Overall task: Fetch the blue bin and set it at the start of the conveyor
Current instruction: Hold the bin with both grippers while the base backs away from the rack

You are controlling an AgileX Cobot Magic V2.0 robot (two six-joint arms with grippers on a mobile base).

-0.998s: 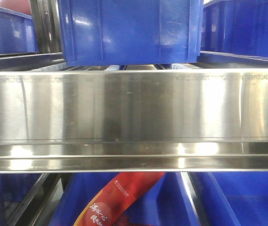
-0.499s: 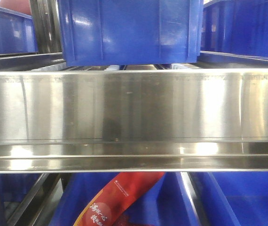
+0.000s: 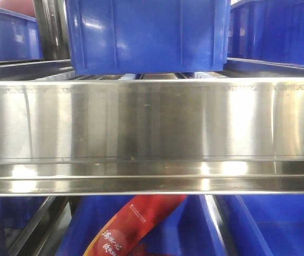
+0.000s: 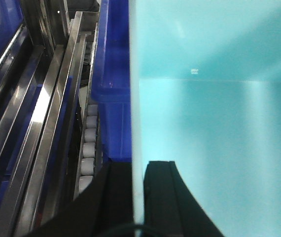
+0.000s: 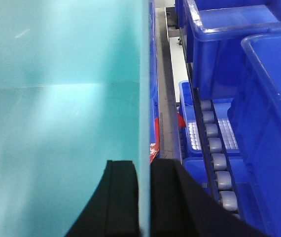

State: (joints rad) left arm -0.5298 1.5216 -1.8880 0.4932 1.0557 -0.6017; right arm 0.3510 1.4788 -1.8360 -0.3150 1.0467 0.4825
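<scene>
Nothing moved; blue bin [image 4: 214, 123] spans left claw [image 4: 139, 165] to right claw [image 5: 143, 163].

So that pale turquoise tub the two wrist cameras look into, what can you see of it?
The blue bin is a pale aqua tub of smooth, plain plastic with thin walls. Its inside looks empty, apart from a tiny mark on the far wall. The left tool pinches one side wall between black fingers, and the right tool pinches the opposite wall. Dark blue crates stand close beside it. The front camera does not show it.
</scene>
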